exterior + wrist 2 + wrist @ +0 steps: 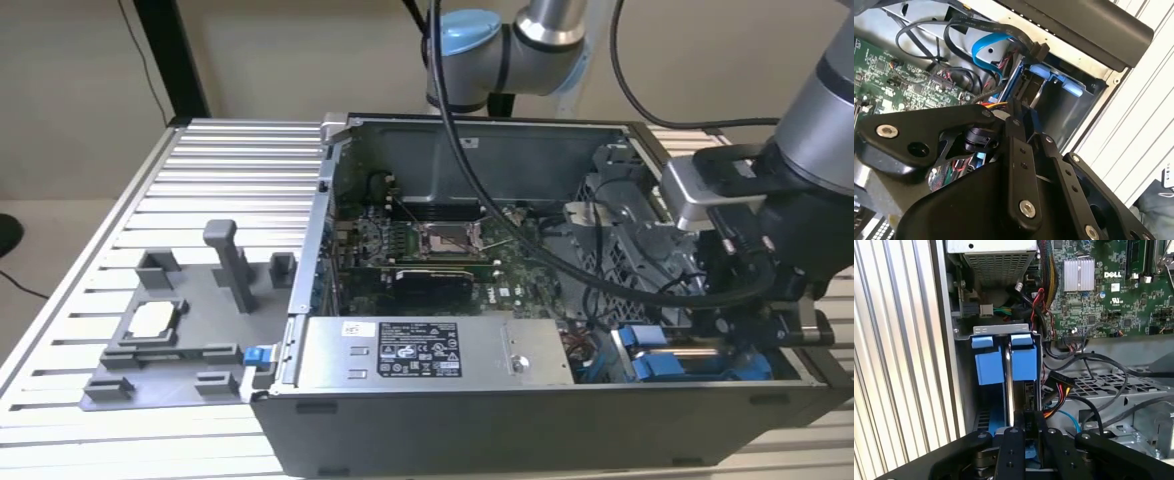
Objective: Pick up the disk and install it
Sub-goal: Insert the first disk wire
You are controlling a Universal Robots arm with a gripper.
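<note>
Your end effector [1025, 442] reaches down into the drive bay [1004, 330] at a corner of the open computer case [534, 425]. Its fingers stand close together, and they appear to clamp the disk [1024, 365] on edge by its blue carrier, with the disk inside the drive bay.

Watch three things. A second blue piece [989, 367] sits just beside the disk in the drive bay. If the disk is tilted in your grip, the carrier could catch on this piece or on the bay's metal frame and jam. A power connector [1058, 384] with its coloured wires hangs near the drive bay, and a blue data cable [985, 47] loops close by. Either one could snag the end effector or be pinched under the carrier. Your hold is on a narrow edge, so pushing against a jam could make the disk slip.
</note>
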